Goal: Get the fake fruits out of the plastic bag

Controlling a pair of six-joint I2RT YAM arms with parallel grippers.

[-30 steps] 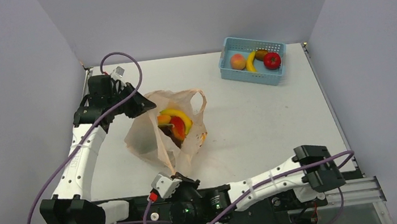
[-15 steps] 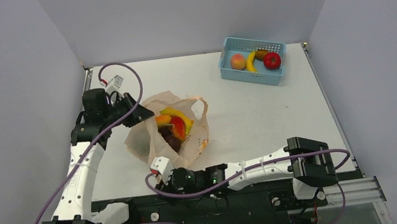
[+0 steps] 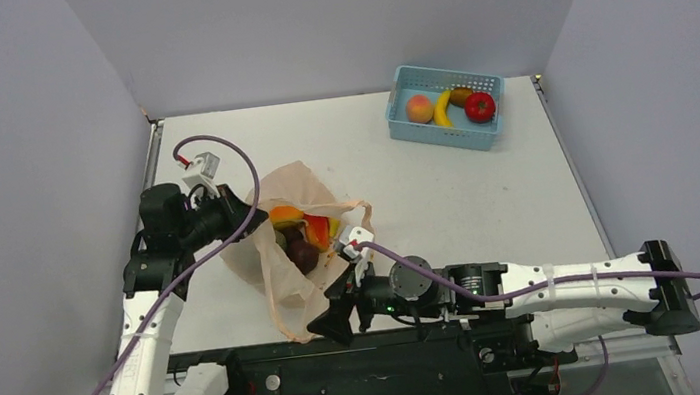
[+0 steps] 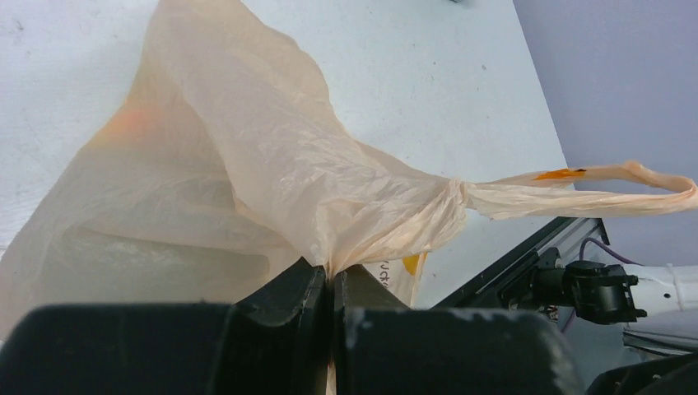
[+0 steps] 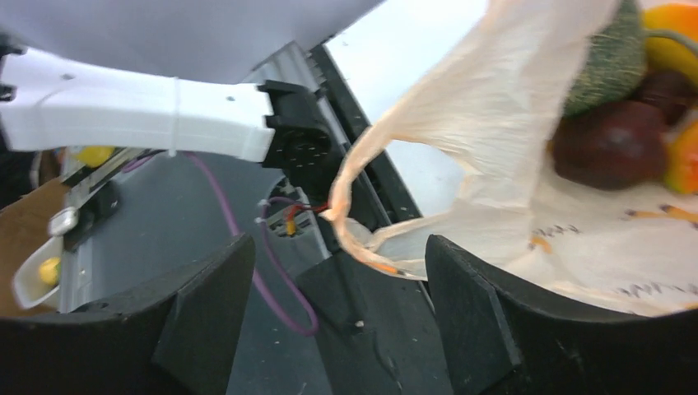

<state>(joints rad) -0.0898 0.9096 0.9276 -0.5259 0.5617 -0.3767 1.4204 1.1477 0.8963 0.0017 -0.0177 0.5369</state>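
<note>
The pale-orange plastic bag [image 3: 279, 267] lies left of centre with its mouth open toward the right. Inside it I see the fake fruits: a maroon plum [image 3: 302, 255], a red-yellow mango [image 3: 317, 230] and a green melon [image 5: 609, 58]. My left gripper [image 3: 244, 202] is shut on the bag's far rim [image 4: 346, 222], and one handle [image 4: 576, 193] stretches away to the right. My right gripper [image 3: 333, 322] is open at the near edge. The bag's near handle loop [image 5: 362, 206] hangs between its fingertips, unclamped. The plum [image 5: 613, 141] shows just beyond it.
A blue basket [image 3: 444, 135] stands at the back right with a peach-coloured fruit [image 3: 420, 108], a banana [image 3: 443, 109] and a red fruit [image 3: 480, 107] in it. The black base rail [image 3: 406, 357] runs along the near edge under the right arm.
My right gripper has opened and its arm has stretched out along the near edge. My left gripper has drawn the bag's rim toward the near left.
</note>
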